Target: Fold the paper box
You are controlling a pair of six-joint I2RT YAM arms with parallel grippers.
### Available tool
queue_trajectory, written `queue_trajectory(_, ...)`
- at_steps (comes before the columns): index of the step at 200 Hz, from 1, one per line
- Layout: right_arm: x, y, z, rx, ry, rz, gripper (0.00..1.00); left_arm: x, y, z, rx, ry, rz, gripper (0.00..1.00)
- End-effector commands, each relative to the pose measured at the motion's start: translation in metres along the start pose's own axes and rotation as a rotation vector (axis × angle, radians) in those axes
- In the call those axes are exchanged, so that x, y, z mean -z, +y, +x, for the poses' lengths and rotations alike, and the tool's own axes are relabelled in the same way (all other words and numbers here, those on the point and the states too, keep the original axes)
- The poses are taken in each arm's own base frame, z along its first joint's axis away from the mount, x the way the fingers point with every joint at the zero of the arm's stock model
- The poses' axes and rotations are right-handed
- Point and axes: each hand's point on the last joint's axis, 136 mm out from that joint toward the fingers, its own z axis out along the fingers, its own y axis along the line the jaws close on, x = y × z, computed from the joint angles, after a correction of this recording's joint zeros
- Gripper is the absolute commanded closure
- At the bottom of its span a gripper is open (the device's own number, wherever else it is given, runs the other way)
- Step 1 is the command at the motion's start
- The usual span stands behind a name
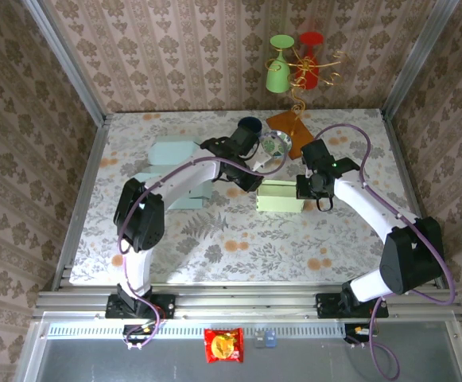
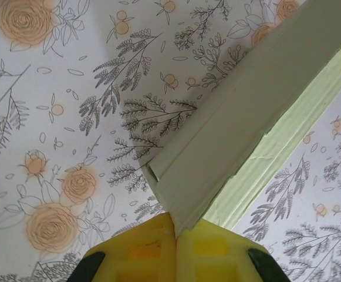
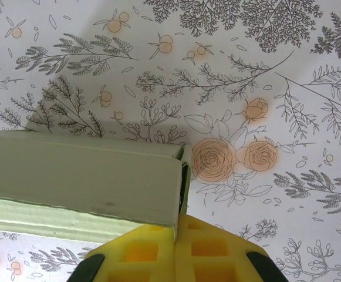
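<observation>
The pale green paper box (image 1: 278, 196) lies on the flowered table near the middle, between my two arms. My left gripper (image 1: 256, 181) comes in from the left and is shut on a corner flap of the box (image 2: 246, 117); its yellow fingers (image 2: 152, 247) meet with the card wedged between them at the gripper (image 2: 176, 230). My right gripper (image 1: 304, 191) is at the box's right end. There the box's end wall (image 3: 82, 176) runs down into the shut gripper (image 3: 176, 233), pinched between the yellow pads (image 3: 211, 249).
Two pale blue boxes (image 1: 173, 151) (image 1: 189, 192) lie left of the arms. A dark cup (image 1: 250, 125), a white and green bowl (image 1: 275, 144) and an orange sheet (image 1: 290, 126) sit at the back. Green (image 1: 277, 65) and red (image 1: 311, 60) goblets hang on a gold wire stand.
</observation>
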Motion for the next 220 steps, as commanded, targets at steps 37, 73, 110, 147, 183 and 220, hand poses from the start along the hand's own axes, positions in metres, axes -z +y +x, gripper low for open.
queue_trajectory(37,0.002,0.004,0.010,-0.040,0.022,0.004,1.00,0.000,-0.021,0.010,0.206,0.018,0.035,1.00)
queue_trajectory(73,0.001,0.004,0.011,-0.052,0.023,0.003,1.00,-0.003,-0.020,0.008,0.294,-0.011,0.022,1.00)
queue_trajectory(110,-0.001,0.003,0.015,-0.057,0.028,0.003,1.00,-0.005,-0.021,0.008,0.386,-0.005,0.040,1.00)
queue_trajectory(147,0.000,0.003,0.015,-0.059,0.026,0.005,1.00,-0.007,-0.019,0.010,0.463,0.005,0.065,1.00)
queue_trajectory(183,-0.001,0.004,0.015,-0.061,0.025,-0.002,1.00,-0.010,-0.018,0.013,0.476,-0.002,0.069,1.00)
queue_trajectory(220,-0.003,0.004,0.018,-0.058,0.029,-0.003,1.00,-0.014,-0.015,0.017,0.470,-0.023,0.058,1.00)
